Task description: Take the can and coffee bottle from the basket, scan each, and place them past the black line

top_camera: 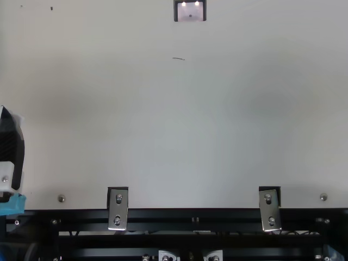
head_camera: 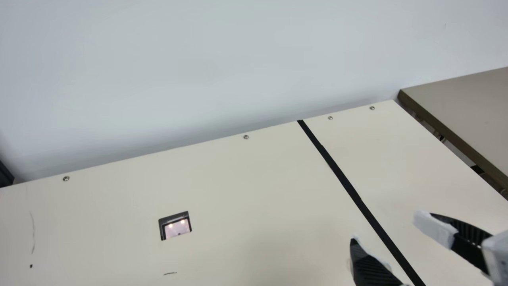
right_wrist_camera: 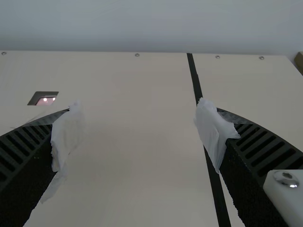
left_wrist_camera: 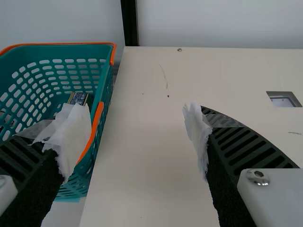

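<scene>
A pale wall (head_camera: pixel 198 71) rises behind a cream table (head_camera: pixel 238 190) dotted with screws (head_camera: pixel 246 137) and dark marks (head_camera: pixel 170 273), as a brown-edged tabletop (head_camera: pixel 468 103) stands at the main view's right.

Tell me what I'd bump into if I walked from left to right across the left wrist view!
Teal basket → black post → curvy pen mark → scanner window.

Open-topped basket (left_wrist_camera: pixel 61 44), walls (left_wrist_camera: pixel 100 135) around

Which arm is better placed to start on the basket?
Left, most likely: its open gripper hangs beside the teal basket, while the right gripper is over by the black line.
</scene>
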Controlling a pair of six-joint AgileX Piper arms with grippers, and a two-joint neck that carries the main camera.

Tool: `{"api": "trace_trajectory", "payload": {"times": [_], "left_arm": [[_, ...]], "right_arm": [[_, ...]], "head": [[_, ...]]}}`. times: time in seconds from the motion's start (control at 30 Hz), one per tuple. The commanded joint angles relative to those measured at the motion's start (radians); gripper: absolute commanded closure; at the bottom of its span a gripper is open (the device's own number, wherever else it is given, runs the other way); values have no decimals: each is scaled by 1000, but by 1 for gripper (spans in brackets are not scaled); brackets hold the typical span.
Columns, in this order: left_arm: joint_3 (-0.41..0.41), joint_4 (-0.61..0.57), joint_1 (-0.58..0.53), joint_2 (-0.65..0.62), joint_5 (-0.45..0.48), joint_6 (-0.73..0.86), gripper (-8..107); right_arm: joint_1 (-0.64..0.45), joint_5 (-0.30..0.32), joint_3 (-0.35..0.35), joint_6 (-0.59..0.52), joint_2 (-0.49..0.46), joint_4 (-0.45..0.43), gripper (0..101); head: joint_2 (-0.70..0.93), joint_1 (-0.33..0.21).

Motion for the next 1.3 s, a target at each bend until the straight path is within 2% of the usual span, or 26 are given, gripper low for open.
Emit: {"api": "trace_trajectory", "payload": {"times": [0.0, 0.23, 0.43, 0.53, 0.57, 0.63, 0.7, 0.9, 1.27], "left_arm": [[0, 0, 0, 0, 0, 0, 9], [0, 0, 0, 0, 0, 0, 9], [0, 0, 0, 0, 0, 0, 9], [0, 0, 0, 0, 0, 0, 9], [0, 0, 0, 0, 0, 0, 9], [0, 0, 0, 0, 0, 0, 9], [0, 0, 0, 0, 0, 0, 9], [0, 0, 0, 0, 0, 0, 9], [0, 0, 0, 0, 0, 0, 9]], "right_arm": [[14, 68, -89, 14, -5, -5, 0], [83, 224, -310, 78, 2, -19, 0], [140, 359, -494, 143, 24, 6, 0], [156, 403, -562, 174, 37, 18, 0], [152, 373, -494, 160, 31, 19, 0], [156, 401, -541, 176, 36, 20, 0], [156, 403, -564, 176, 36, 20, 0], [159, 403, -558, 190, 41, 26, 0], [279, 403, -511, 437, 92, 73, 0]], "head": [[-3, -31], [-3, -31], [-3, -31], [-3, -31], [-3, -31], [-3, -31], [-3, -31], [-3, -31], [-3, -31]]}}
